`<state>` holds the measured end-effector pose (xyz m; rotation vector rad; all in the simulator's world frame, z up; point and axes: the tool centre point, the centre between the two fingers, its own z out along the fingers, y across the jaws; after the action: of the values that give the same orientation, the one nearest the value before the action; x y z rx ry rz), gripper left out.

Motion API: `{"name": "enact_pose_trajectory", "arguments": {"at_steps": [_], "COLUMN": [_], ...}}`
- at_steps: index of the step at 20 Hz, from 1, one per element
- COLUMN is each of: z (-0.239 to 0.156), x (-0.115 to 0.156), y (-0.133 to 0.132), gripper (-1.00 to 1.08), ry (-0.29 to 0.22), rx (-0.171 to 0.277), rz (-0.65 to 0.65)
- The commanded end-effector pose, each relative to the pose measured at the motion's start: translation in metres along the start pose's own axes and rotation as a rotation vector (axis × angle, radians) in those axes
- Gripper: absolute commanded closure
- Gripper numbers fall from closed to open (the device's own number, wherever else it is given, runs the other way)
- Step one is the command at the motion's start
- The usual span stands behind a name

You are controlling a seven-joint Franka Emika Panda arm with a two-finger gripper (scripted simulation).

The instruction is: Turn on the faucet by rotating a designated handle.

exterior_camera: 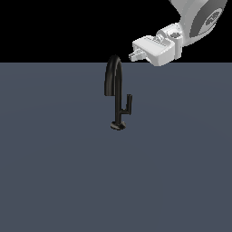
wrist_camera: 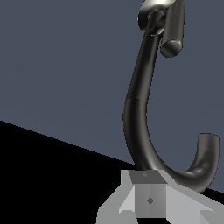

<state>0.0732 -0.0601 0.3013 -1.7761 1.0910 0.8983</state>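
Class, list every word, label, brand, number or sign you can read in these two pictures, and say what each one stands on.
No text can be read in either view.
Robot arm: a small white mark on its dark grey joint cover, too small and blurred to read.
Faucet: plain black, no lettering.
Handle: plain black, no lettering.
Tool: plain white and grey, no label; its fingers are not clear enough to tell open from shut.

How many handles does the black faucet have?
1. The handle is a short upright bar on the exterior view's right of the faucet stem, joined by a small side arm. None seems hidden.
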Motion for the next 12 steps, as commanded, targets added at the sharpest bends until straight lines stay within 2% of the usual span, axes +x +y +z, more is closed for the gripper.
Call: {"name": "enact_pose_trajectory", "arguments": {"at_steps": [1, 7, 12], "z": [0.003, 0.017, 0.031], "x": [0.025, 0.082, 0.119], "y": [-0.002, 0.0, 0.005], "gripper": [1.08, 1.08, 1.08], "ry": [-0.053, -0.177, -0.258], "rx": [0.058, 0.197, 0.288], "rz": [0.063, 0.212, 0.312]}}
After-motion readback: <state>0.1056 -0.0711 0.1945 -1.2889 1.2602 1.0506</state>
